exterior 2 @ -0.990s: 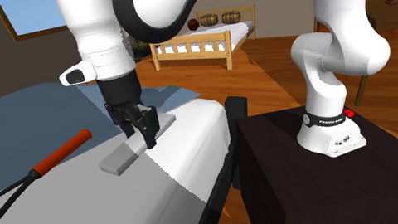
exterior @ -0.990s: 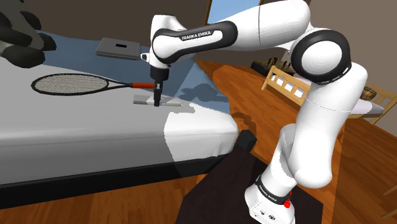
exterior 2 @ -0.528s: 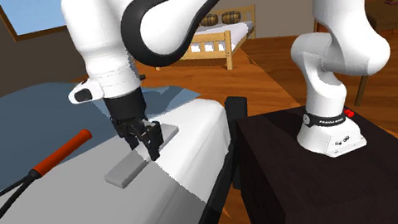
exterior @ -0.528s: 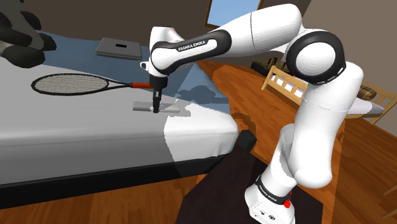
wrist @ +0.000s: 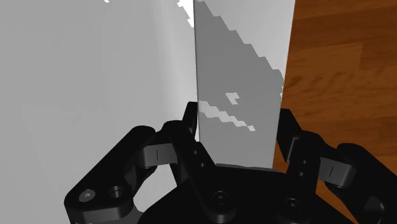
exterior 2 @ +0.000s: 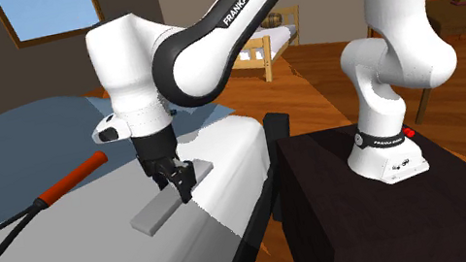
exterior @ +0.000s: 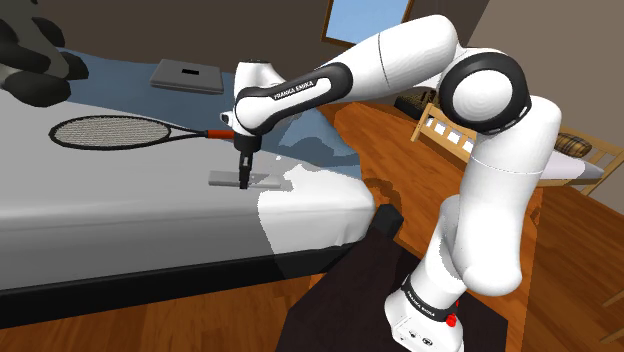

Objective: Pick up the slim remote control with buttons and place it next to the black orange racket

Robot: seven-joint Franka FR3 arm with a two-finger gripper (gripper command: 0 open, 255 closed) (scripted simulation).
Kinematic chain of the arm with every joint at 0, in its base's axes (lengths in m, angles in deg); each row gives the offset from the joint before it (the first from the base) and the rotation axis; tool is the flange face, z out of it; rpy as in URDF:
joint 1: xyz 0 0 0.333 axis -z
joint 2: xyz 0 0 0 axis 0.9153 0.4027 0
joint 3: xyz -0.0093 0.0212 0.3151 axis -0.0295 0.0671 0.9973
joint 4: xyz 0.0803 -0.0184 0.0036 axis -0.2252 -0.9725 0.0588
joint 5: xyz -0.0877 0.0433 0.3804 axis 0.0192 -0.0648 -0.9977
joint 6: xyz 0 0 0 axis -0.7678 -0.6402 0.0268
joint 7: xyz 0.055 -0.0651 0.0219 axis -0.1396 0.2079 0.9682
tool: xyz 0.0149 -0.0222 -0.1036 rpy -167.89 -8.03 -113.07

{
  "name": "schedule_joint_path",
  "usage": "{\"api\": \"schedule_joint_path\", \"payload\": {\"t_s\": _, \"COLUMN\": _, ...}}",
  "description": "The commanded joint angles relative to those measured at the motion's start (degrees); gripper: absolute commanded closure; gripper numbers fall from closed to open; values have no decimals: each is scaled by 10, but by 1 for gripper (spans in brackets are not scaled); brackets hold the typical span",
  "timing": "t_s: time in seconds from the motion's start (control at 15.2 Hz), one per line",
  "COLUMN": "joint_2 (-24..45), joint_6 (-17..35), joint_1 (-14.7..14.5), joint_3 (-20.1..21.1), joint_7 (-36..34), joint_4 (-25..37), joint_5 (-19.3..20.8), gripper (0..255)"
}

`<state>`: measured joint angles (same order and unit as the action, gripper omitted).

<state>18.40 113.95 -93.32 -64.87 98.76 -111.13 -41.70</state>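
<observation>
The slim remote (exterior: pixel 222 180) is drawn as a plain grey slab, held in the air above the bed near its front corner. My gripper (exterior: pixel 244 181) comes straight down onto its middle and is shut on it. In the second exterior view the gripper (exterior 2: pixel 180 188) clasps the remote (exterior 2: pixel 152 217) across its width. From the wrist, the remote (wrist: pixel 235 95) runs out between both black fingers (wrist: pixel 185 135) of the gripper (wrist: pixel 236 145). The black racket (exterior: pixel 100 130) with its orange handle (exterior: pixel 216 132) lies flat just behind the remote, and its handle (exterior 2: pixel 72 179) points toward the gripper.
The grey bed (exterior: pixel 120 225) ends close beside the remote, with wooden floor (exterior: pixel 370 140) beyond. A flat grey laptop-like object (exterior: pixel 188 75) and dark cushions (exterior: pixel 30 65) lie farther back. The arm's dark stand (exterior 2: pixel 384 217) sits against the bed. A small wooden bed (exterior 2: pixel 237 50) stands far off.
The gripper has moved down with the remote toward the bed. The arm's elbow has dropped lower.
</observation>
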Motion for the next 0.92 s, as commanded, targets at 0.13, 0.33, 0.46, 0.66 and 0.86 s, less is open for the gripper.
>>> {"api": "schedule_joint_path", "payload": {"t_s": 0.13, "joint_2": 11, "joint_6": 21, "joint_1": 1, "joint_3": 1, "joint_7": 3, "joint_4": -10, "joint_5": -4, "gripper": 255}}
{"api": "schedule_joint_path", "payload": {"t_s": 0.33, "joint_2": 11, "joint_6": 21, "joint_1": 1, "joint_3": 1, "joint_7": 3, "joint_4": -10, "joint_5": -4, "gripper": 255}}
{"api": "schedule_joint_path", "payload": {"t_s": 0.46, "joint_2": 11, "joint_6": 21, "joint_1": 1, "joint_3": 1, "joint_7": 3, "joint_4": -10, "joint_5": -4, "gripper": 255}}
{"api": "schedule_joint_path", "payload": {"t_s": 0.66, "joint_2": 11, "joint_6": 21, "joint_1": 1, "joint_3": 1, "joint_7": 3, "joint_4": -10, "joint_5": -4, "gripper": 0}}
{"api": "schedule_joint_path", "payload": {"t_s": 0.86, "joint_2": 11, "joint_6": 21, "joint_1": 1, "joint_3": 1, "joint_7": 3, "joint_4": -10, "joint_5": -4, "gripper": 0}}
